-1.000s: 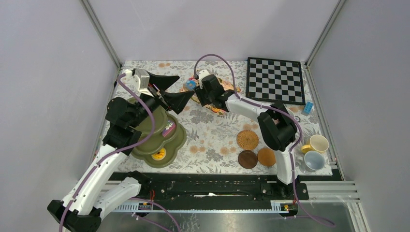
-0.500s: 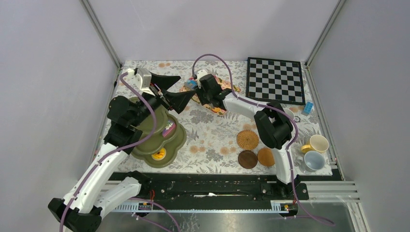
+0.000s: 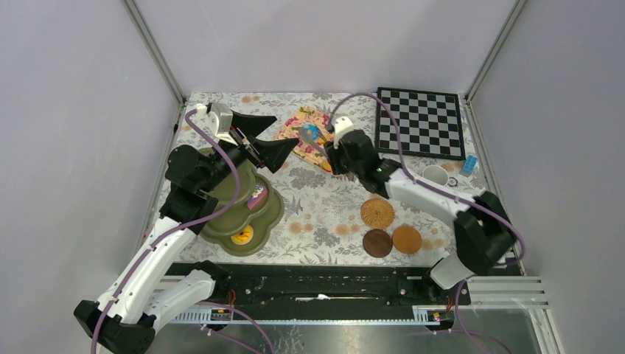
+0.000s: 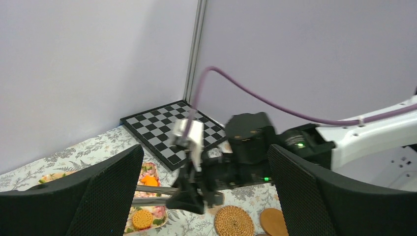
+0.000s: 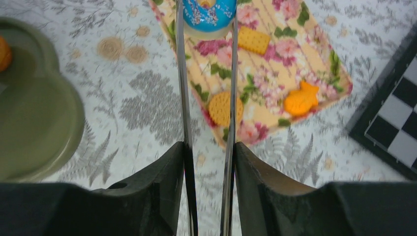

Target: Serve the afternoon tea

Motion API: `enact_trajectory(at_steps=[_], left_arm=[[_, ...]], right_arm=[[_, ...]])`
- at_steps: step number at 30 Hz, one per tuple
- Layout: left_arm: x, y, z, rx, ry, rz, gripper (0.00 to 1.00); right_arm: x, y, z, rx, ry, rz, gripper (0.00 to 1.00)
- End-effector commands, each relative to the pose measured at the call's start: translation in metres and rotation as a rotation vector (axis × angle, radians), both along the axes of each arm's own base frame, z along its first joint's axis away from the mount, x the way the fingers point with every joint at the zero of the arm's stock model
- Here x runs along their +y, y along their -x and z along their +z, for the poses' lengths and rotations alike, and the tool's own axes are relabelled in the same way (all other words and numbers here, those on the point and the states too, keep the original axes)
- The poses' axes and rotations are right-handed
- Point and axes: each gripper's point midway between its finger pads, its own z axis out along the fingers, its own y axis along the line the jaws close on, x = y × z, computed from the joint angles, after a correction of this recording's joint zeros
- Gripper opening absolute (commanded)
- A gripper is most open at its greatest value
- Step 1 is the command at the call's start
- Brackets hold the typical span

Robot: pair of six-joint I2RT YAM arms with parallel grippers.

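My right gripper (image 3: 337, 153) is shut on a pair of metal tongs (image 5: 183, 98). The tong tips pinch a blue sprinkled doughnut (image 5: 209, 12) above the floral tray (image 5: 275, 64), also seen from above as the doughnut (image 3: 309, 133). On the tray lie a square biscuit (image 5: 254, 41), a round biscuit (image 5: 220, 108) and an orange fish-shaped pastry (image 5: 301, 100). My left gripper (image 3: 267, 138) hangs open and empty over the olive-green stand (image 3: 254, 221). An orange pastry (image 3: 242, 237) sits on the stand's bottom tier. The yellow and pale blue mugs are hidden behind my right arm.
Three coasters lie front right: woven (image 3: 377, 213), dark brown (image 3: 377, 243), light brown (image 3: 406, 239). The chessboard (image 3: 420, 122) lies at the back right, with a pale cup (image 3: 435, 175) and a small blue block (image 3: 469, 164) in front of it.
My right arm has swung right, its elbow now covering the mugs. The tongs have closed on the blue doughnut and carried it right over the tray. The left arm barely moved.
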Motion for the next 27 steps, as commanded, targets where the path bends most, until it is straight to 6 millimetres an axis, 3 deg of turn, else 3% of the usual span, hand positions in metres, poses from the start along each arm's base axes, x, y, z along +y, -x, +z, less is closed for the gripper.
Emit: enact_trajectory(at_steps=[1,6,11,18,27], left_arm=[[-0.003,0.007,0.013,-0.043,0.024,-0.031,0.99],[-0.004,0.007,0.012,-0.038,0.026,-0.042,0.99],[-0.005,0.005,0.011,-0.034,0.024,-0.041,0.99],[-0.006,0.002,0.008,-0.025,0.021,-0.034,0.99],[-0.007,0.002,0.007,-0.021,0.020,-0.038,0.99]], right_arm=[[-0.008,0.041,0.015,0.002,-0.148,0.023,0.44],[-0.010,0.097,0.018,0.003,-0.188,0.105,0.44],[0.009,0.134,0.016,0.040,-0.224,0.178,0.42],[0.042,0.162,-0.003,0.057,-0.144,0.272,0.42],[0.073,0.178,-0.003,0.074,-0.171,0.344,0.42]])
